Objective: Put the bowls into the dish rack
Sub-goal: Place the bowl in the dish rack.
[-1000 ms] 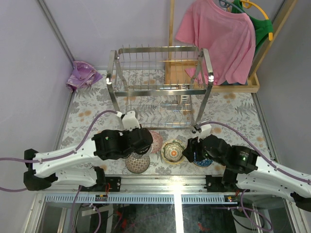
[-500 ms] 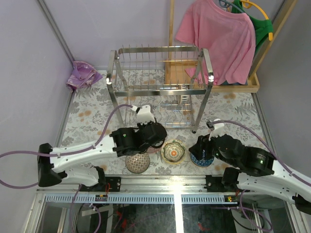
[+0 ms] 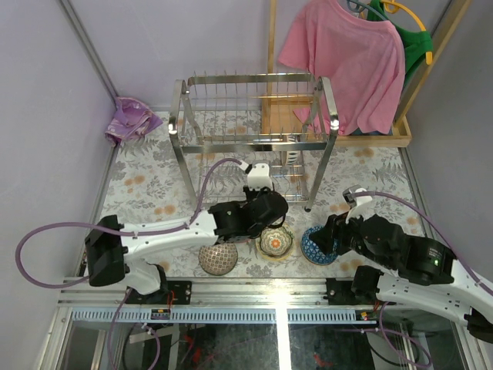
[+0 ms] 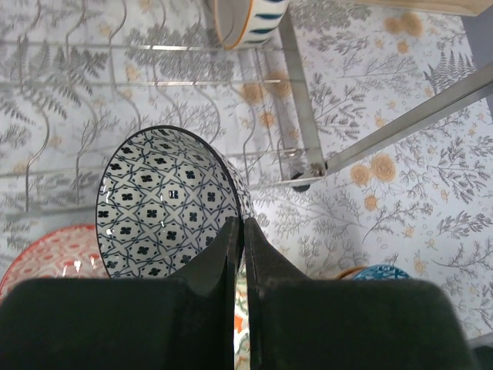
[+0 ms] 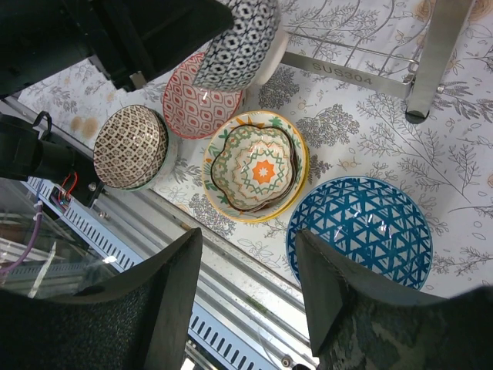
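Observation:
The steel dish rack (image 3: 331,116) stands at mid-table; its lower wires (image 4: 154,92) show in the left wrist view. My left gripper (image 4: 240,225) is shut on the rim of a black-and-white patterned bowl (image 4: 162,204), held on edge above the table just in front of the rack; the bowl also shows in the right wrist view (image 5: 235,38). My right gripper (image 5: 246,235) is open and empty, above the front edge beside the blue bowl (image 5: 358,231). On the table lie a yellow-rimmed bowl (image 5: 254,166), a red bowl (image 5: 202,104) and a brown bowl (image 5: 131,146).
A white bowl with blue stripes (image 4: 246,15) sits in the rack's lower tier. A rack post foot (image 5: 420,116) stands beyond the blue bowl. A wooden stand with a pink shirt (image 3: 347,62) is at the back right, a purple cloth (image 3: 131,119) at the back left.
My left arm has swung right and forward toward the rack, carrying the black-and-white bowl. My right arm has shifted right and back, uncovering the blue bowl.

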